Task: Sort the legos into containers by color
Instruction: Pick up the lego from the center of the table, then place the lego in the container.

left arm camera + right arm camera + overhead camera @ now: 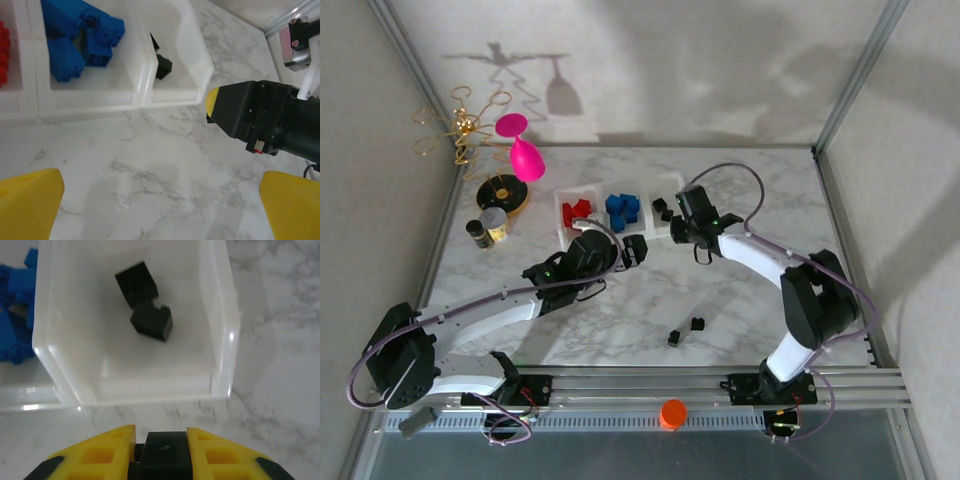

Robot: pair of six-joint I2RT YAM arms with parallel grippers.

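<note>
The right gripper (161, 455), at the bottom edge of its wrist view, was clenched on a black brick (162, 444), squarely held between the yellow fingers (107, 452). Just above it in that view lay the end bin (222, 315), with two black bricks (145, 300) touching each other near its middle. The held brick sat short of the bin's near wall, over bare table (280, 405).

To do the drop well, I judged the gripper should:
- rise enough for the brick to clear that near wall;
- travel up the frame until it is over the open floor beside the two bricks;
- let go low, so that the small piece does not bounce out.

The left gripper (160, 210) was released and empty, its fingers at the lower corners of its view, close beside the right one; it should hold off until the drop is made.

In the overhead view the blue bricks (622, 207) and red bricks (579, 210) sat in their own bins. Two loose bricks (686, 331), both black, waited at lower centre.
</note>
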